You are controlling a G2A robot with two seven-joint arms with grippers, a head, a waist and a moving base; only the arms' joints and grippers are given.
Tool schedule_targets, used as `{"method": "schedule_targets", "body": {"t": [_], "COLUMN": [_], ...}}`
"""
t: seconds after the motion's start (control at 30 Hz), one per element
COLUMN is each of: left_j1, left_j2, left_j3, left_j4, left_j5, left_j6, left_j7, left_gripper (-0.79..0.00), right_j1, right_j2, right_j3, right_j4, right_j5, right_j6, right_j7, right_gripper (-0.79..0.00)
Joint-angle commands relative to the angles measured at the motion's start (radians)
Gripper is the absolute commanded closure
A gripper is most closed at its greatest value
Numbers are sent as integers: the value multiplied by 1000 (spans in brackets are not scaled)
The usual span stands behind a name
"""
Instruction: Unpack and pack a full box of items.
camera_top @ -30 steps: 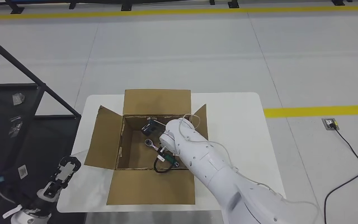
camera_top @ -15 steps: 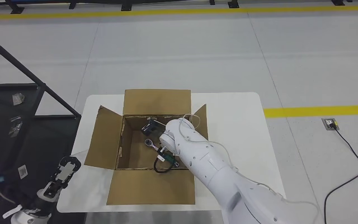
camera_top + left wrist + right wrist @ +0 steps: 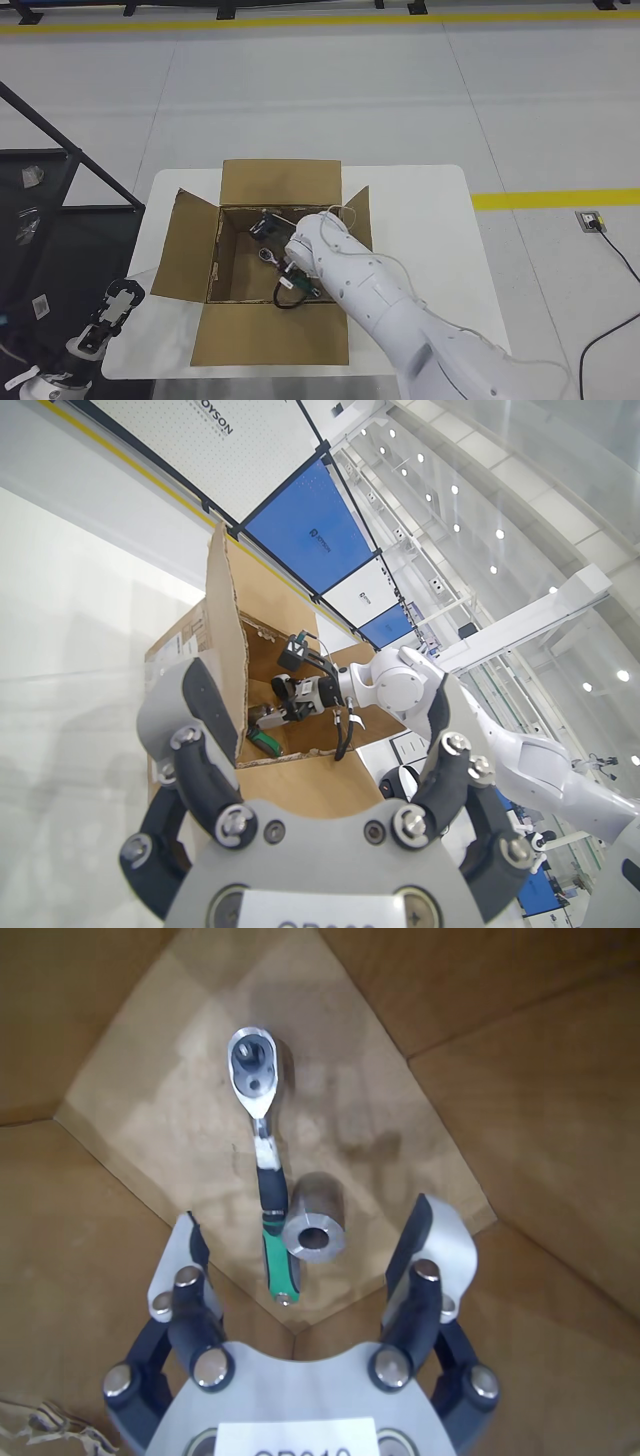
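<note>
in the box: items packed back, flaps still open

in the box, the right gripper hangs wide open and empty over a ratchet and a socket lying side by side on its floor. both are back in, and the flaps are still open. the left gripper, also wide and empty, sits off the table edge.

A white table is standing on a pale grey floor. Beyond the table's far edge a yellow line is running across the floor. To the table's right a shorter yellow stripe is lying, with a floor socket sitting just beside it and a black cable trailing away. Left of the table a black metal frame is standing. Far behind the table blue and white wall panels are rising, and round ceiling lights are glowing.
</note>
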Motion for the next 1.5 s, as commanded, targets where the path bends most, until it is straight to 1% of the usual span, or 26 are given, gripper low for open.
{"method": "schedule_targets", "body": {"t": [0.0, 0.13, 0.23, 0.3, 0.4, 0.47, 0.53, 0.63, 0.7, 0.73, 0.8, 0.83, 1.1, 1.13, 1.2, 1.3, 1.37, 1.47], "left_j1": [-1, -4, -12, -19, -34, -42, -48, -54, -62, -68, -81, -86, -128, -134, -150, -180, -205, -243], "left_j2": [-1, -4, -7, -10, -12, -12, -13, -13, -14, -14, -14, -14, -14, -14, -14, -14, -15, -16], "left_j3": [1, -2, -3, 5, 25, 33, 41, 56, 67, 74, 93, 102, 187, 200, 225, 268, 298, 343], "left_j4": [-3, 2, 2, 5, 17, 25, 30, 21, 5, -5, -24, -33, -82, -86, -92, -92, -83, -65], "left_j5": [5, 23, 81, 131, 166, 181, 191, 196, 211, 221, 243, 253, 331, 339, 367, 415, 439, 473], "left_j6": [6, 24, 54, 72, 79, 70, 56, 42, 48, 56, 72, 80, 128, 134, 152, 190, 224, 269], "left_j7": [8, 27, 68, 99, 111, 103, 97, 82, 74, 70, 61, 54, -1, -12, -28, -57, -74, -96], "left_gripper": [-785, -785, -785, -785, -785, -785, -785, -785, -785, -785, -785, -785, -785, -785, -785, -785, -785, -785], "right_j1": [1, 1, -4, -16, -58, -114, -200, -404, -561, -632, -745, -773, -773, -785, -830, -933, -1007, -1103], "right_j2": [6, 26, 48, 69, 113, 153, 202, 281, 324, 340, 362, 368, 368, 369, 377, 394, 406, 423], "right_j3": [8, 31, 53, 71, 111, 152, 209, 332, 415, 450, 499, 509, 509, 517, 566, 680, 769, 910], "right_j4": [-12, -58, -119, -177, -316, -460, -658, -1040, -1291, -1394, -1550, -1588, -1588, -1599, -1644, -1734, -1782, -1804], "right_j5": [-1, 1, -5, -20, -51, -81, -135, -237, -293, -310, -334, -353, -353, -343, -316, -242, -155, -10], "right_j6": [-4, -25, -35, -26, -9, 0, 13, 18, -8, -26, -61, -66, -66, -66, -71, -101, -156, -219], "right_j7": [-10, -43, -71, -88, -97, -85, -49, 44, 103, 121, 143, 157, 157, 126, 59, -28, -78, -124], "right_gripper": [-785, -785, -785, -785, -785, -785, -785, -785, -785, -785, -785, -785, -785, -785, -785, -785, -785, -785]}}
